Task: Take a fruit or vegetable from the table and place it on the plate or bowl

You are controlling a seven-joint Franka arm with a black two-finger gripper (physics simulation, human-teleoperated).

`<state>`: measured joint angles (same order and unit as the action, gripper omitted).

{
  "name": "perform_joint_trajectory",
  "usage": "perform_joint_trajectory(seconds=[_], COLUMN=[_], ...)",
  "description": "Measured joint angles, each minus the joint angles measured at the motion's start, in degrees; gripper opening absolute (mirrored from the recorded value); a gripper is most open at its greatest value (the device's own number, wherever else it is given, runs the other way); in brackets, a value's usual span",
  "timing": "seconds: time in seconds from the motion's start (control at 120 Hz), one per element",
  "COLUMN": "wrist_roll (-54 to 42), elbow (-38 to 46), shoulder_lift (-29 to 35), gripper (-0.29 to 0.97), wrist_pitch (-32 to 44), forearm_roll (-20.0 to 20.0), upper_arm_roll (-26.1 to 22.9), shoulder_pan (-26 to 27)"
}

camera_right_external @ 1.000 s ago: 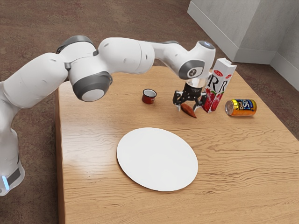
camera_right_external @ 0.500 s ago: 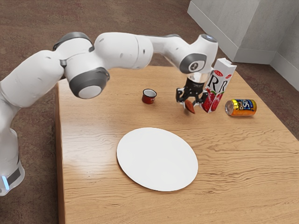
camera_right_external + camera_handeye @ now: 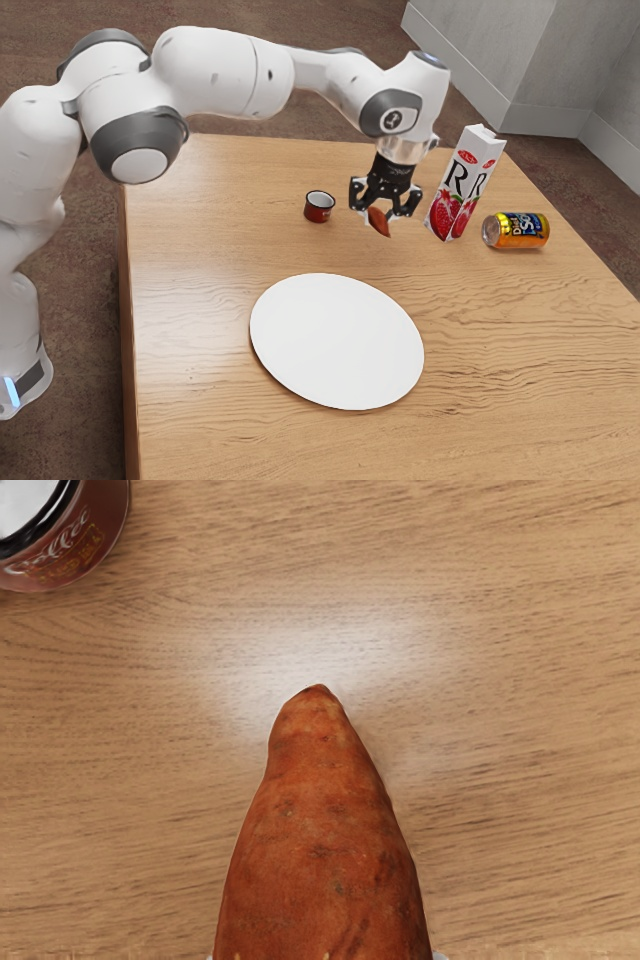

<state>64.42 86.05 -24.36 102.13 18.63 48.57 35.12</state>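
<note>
risk we saw: the sweet potato [image 3: 379,224] hung tip-down from a narrow pinch, so it could've pivoted or slipped on the swing to the plate [image 3: 336,340], or clipped the cup [image 3: 319,206]; our gripper [image 3: 383,211] was clamped on it, above the table [image 3: 200,280] between cup and carton [image 3: 462,180].

The sweet potato [image 3: 379,222] hangs in the jaws above bare desk [image 3: 200,260], in a gap between two obstacles. In the exterior view, the low red cup [image 3: 319,206] stands near it at 9 o'clock. The tall juice carton [image 3: 462,182] stands near at 3 o'clock, with the soda can [image 3: 515,229] lying beyond. Toward 6 o'clock, open wood leads to the flat white plate [image 3: 336,340]. In the wrist view, bare wood surrounds the potato's tip, with the cup apart from it.
</note>
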Motion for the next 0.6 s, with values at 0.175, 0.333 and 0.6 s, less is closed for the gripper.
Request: perform_joint_trajectory(seconds=[0.175,0.333,0.6], wrist_roll=[0.1,0.2,0.4], elbow=[6.3,11.7,14.6], shoulder_lift=[5.4,10.0,11.3], gripper=[0.16,0.16,0.16], wrist_pitch=[-0.2,-0.6,-8.9], forearm_roll=[-1.8,-2.9,-4.0], upper_arm_roll=[6.8,12.4,23.6], shoulder_pan=[9.3,16.3,28.7])
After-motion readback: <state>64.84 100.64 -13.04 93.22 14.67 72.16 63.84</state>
